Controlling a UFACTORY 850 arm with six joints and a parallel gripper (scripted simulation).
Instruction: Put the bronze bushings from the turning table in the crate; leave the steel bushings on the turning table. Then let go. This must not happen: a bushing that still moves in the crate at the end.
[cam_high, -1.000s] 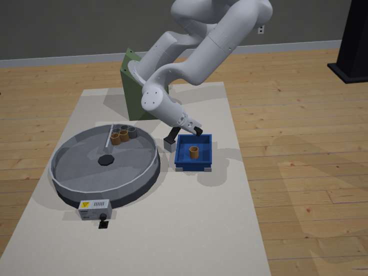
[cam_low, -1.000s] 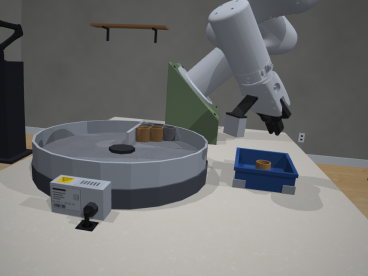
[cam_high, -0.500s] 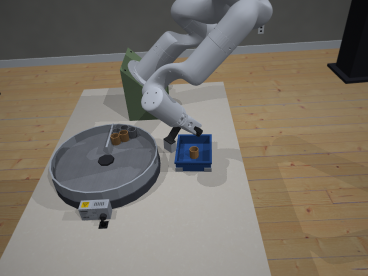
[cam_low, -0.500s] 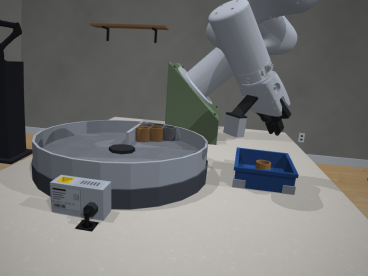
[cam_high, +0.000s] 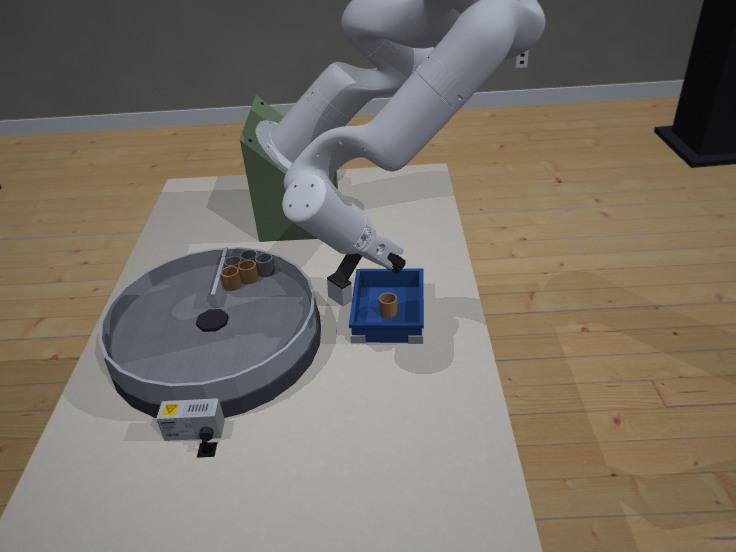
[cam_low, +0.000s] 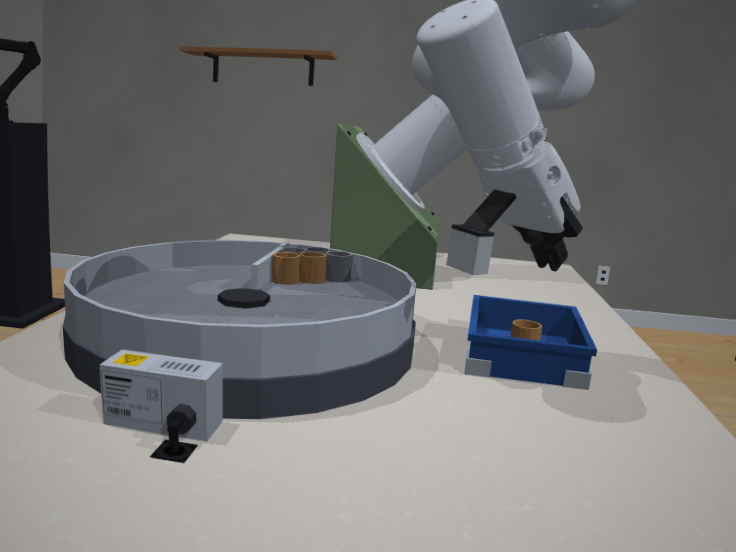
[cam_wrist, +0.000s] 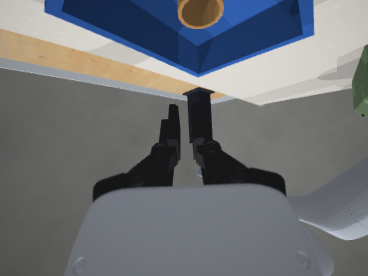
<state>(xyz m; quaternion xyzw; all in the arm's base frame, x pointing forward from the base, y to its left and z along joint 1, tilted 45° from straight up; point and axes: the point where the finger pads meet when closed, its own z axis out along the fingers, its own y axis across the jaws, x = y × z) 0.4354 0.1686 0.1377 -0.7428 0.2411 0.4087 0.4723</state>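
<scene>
Your pincer (cam_low: 549, 252) hangs above the crate (cam_low: 530, 353), open air beneath. Nothing crowds the path toward the turntable (cam_low: 237, 332).
</scene>
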